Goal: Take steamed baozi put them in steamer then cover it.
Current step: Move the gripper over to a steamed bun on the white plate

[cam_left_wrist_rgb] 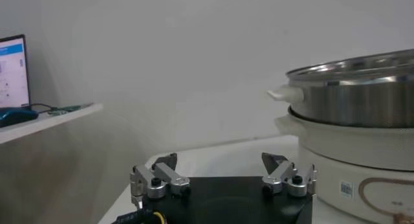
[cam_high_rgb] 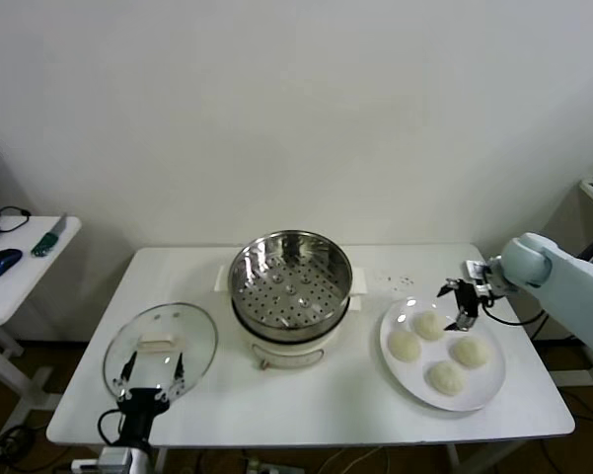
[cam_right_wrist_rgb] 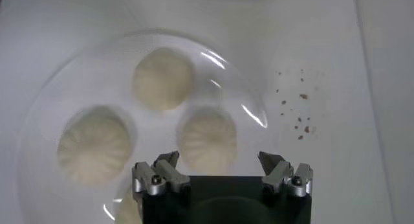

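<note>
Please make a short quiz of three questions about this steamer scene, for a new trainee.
1. How many baozi lie on the white plate?
2. True or false: the glass lid covers the steamer.
3. Which gripper hangs over the plate: A) left gripper, B) right gripper?

Key: 1. Four. 2. False; the lid lies on the table on the robot's left, and the basket is open and empty. 3. B, with jaws open.
</note>
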`<control>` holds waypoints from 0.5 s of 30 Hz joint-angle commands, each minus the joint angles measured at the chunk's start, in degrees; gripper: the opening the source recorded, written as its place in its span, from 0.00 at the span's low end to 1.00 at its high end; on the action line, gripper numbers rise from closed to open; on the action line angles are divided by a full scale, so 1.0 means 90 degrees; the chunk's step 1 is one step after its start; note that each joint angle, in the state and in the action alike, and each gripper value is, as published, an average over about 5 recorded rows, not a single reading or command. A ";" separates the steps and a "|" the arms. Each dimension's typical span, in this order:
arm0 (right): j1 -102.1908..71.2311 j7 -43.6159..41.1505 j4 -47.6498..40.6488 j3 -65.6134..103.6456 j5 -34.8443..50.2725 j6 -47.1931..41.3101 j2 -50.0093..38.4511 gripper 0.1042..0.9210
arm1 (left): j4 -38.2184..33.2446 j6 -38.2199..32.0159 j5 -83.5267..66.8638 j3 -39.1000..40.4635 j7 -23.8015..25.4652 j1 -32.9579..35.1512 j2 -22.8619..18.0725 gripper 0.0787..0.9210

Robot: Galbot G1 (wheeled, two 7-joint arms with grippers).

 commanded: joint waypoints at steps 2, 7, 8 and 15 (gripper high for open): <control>0.0810 -0.0150 -0.0726 -0.1378 -0.0061 -0.0047 0.0739 0.88 | -0.0007 0.0130 0.0023 0.0000 -0.0026 -0.0076 0.0005 0.88; 0.0584 -0.0074 -0.1011 -0.1245 -0.0236 -0.0026 0.1016 0.88 | -0.0019 0.0190 0.0052 -0.0009 -0.0002 -0.0073 0.0024 0.88; 0.0549 -0.0070 -0.1044 -0.1241 -0.0244 -0.0028 0.1061 0.88 | -0.0030 0.0211 0.0056 -0.0016 0.0008 -0.0065 0.0030 0.88; 0.0335 -0.0095 -0.1194 -0.1128 -0.0238 -0.0020 0.1265 0.88 | -0.0073 0.0303 0.0100 -0.0066 0.0025 -0.0070 0.0077 0.88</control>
